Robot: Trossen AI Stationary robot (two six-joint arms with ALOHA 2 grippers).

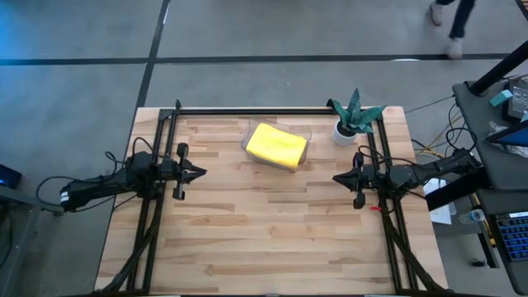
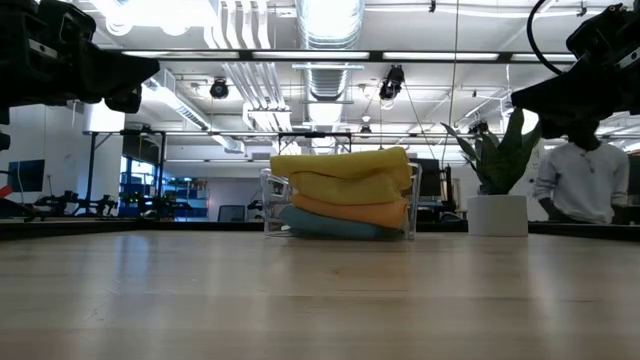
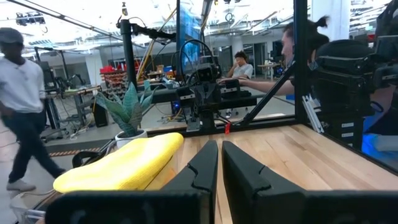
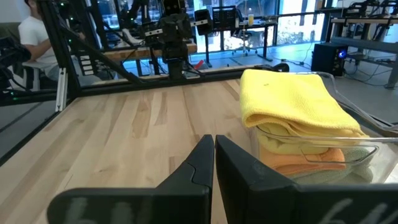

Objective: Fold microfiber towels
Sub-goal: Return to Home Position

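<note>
A stack of folded microfiber towels sits in a clear plastic tray [image 1: 252, 132] at the table's far middle. A bright yellow towel [image 1: 276, 145] lies on top; in the low view a second yellow [image 2: 350, 187], an orange [image 2: 350, 210] and a turquoise blue towel [image 2: 325, 225] lie under it. A pale green towel [image 4: 336, 176] shows at the bottom in the right wrist view. My left gripper [image 1: 200, 172] hovers shut at the table's left. My right gripper [image 1: 337, 176] hovers shut at the right. Both are empty and apart from the stack.
A small green plant in a white pot [image 1: 346, 132] stands at the far right, beside the tray. Black frame rails [image 1: 247, 109] run along the table's far, left and right edges. Bare wood [image 1: 264, 231] fills the near half. People show in the room beyond.
</note>
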